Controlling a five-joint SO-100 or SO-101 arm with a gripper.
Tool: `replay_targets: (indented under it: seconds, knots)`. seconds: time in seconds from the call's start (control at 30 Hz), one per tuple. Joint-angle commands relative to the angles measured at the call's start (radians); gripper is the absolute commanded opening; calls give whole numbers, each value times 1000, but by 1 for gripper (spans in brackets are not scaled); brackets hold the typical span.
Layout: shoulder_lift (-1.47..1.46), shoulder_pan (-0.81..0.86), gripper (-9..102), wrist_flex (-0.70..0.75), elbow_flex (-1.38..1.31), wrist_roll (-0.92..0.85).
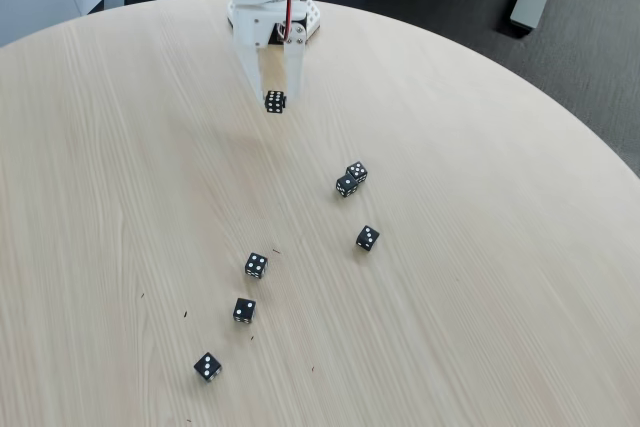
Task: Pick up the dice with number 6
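Observation:
A small black die (274,101) showing six white pips in two rows of three hangs between the white gripper's (274,97) fingertips, near the back of the round table. The gripper is shut on it and the die appears lifted slightly off the light wooden tabletop (120,197), with a faint shadow beneath and to the left. The white arm with black screws and red wires rises from its base at the table's far edge.
Several other black dice lie on the table: two touching (351,179) at mid right, one (367,238) below them, and three more (256,265), (244,310), (207,366) trailing toward the front left. Dark floor and chair legs lie beyond the table rim.

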Motion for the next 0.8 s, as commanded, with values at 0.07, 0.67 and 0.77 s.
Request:
replay_targets:
  seconds: [0.07,0.67,0.77]
  knots:
    - [9,6,1,-15,0,-3]
    - [9,6,1,-15,0,-3]
    - [9,6,1,-15,0,-3]
